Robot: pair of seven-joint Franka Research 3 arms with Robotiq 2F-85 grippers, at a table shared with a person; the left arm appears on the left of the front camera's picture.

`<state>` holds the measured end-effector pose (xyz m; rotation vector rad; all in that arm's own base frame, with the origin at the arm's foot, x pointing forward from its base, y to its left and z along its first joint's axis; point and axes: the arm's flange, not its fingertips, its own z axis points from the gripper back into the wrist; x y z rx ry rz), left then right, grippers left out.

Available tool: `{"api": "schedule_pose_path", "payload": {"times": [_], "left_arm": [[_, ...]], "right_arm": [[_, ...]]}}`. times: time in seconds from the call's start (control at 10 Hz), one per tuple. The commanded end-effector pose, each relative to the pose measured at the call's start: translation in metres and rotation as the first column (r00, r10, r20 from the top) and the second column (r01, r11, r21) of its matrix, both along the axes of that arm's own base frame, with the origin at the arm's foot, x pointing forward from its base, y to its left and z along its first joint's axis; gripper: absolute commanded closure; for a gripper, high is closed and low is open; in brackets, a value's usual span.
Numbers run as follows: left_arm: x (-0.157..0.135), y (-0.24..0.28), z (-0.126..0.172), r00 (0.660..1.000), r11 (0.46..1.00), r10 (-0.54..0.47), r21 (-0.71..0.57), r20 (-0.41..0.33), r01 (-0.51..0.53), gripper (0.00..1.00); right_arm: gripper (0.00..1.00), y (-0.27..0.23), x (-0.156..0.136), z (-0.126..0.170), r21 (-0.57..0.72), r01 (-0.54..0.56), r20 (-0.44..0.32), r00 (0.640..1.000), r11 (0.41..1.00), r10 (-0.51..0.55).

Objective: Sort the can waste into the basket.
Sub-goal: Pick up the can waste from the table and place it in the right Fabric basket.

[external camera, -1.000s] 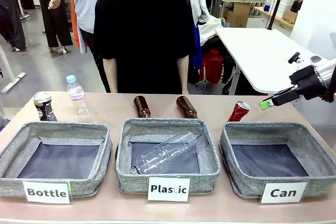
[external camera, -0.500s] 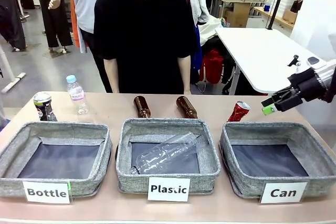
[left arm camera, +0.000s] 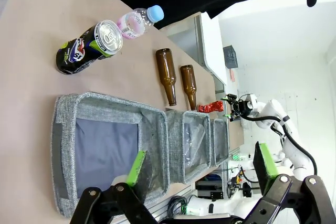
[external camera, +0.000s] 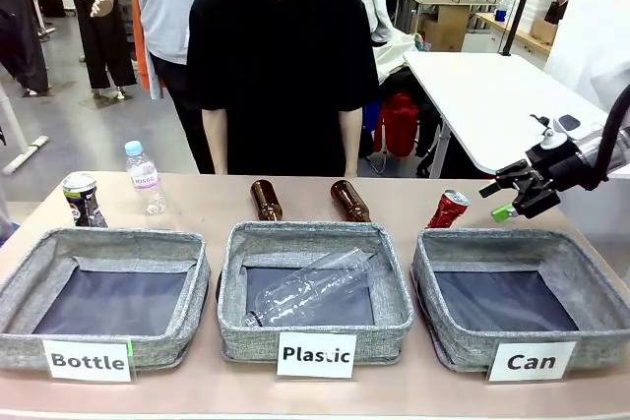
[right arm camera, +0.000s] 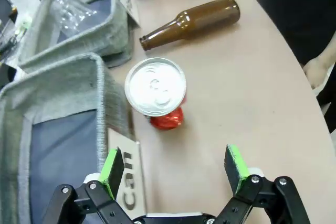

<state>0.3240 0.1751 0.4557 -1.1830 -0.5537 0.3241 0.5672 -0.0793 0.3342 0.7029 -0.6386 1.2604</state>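
Can waste, red: the small dented red metal can with silver ends (external camera: 448, 210) stands leaning on the light brown table (external camera: 202, 206), just behind the far left corner of the grey woven-fabric rectangular basket labelled "Can" (external camera: 448, 341); we see it outside that basket.
Can waste, dark: the small dark metal can with a silver top and yellow-green marks (external camera: 83, 200) stands at the table's far left, behind the like grey basket labelled "Bottle" (external camera: 167, 341), near a small clear plastic water bottle with a blue cap (external camera: 144, 179).
Right gripper: the right gripper (external camera: 496, 201) hangs just right of the red can, apart from it; we find its green-padded fingers spread wide and holding nothing, and in its wrist view the can's silver top lies ahead of them.
Left gripper: the left gripper (left arm camera: 200, 162) is likewise spread wide, with the Bottle basket ahead of it.
Middle basket: the grey basket labelled "Plastic" (external camera: 246, 341) holds a large clear plastic bottle (external camera: 310, 287) on its side.
Glass: a brown glass bottle (external camera: 265, 201) and a second brown glass bottle (external camera: 349, 202) lie on the table behind the Plastic basket.
Person: a person in a black top (external camera: 281, 66) stands at the far side, arms down.
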Motion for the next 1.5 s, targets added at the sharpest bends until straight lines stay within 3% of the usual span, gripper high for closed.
{"api": "schedule_pose_path", "payload": {"times": [0.0,0.1,0.4,1.4], "left_arm": [[-0.001,0.000,-0.001,1.000,1.000,-0.009,0.003,0.029,0.009,0.00],[-0.001,0.000,-0.001,1.000,1.000,-0.009,0.003,0.029,0.009,0.00],[-0.001,0.000,-0.001,1.000,1.000,-0.009,0.003,0.029,0.009,0.00],[-0.001,0.000,-0.001,1.000,1.000,-0.009,0.003,0.029,0.009,0.00]], "right_arm": [[0.00,0.000,0.024,-0.012,0.062,-0.066,0.070,0.996,0.996,0.062],[0.00,0.003,0.033,-0.017,0.078,-0.091,0.094,0.992,0.993,0.083],[0.00,0.015,0.048,-0.035,0.092,-0.146,0.058,0.988,0.985,0.141],[0.00,0.057,0.058,-0.062,0.201,-0.238,0.010,0.970,0.950,0.241]]}}
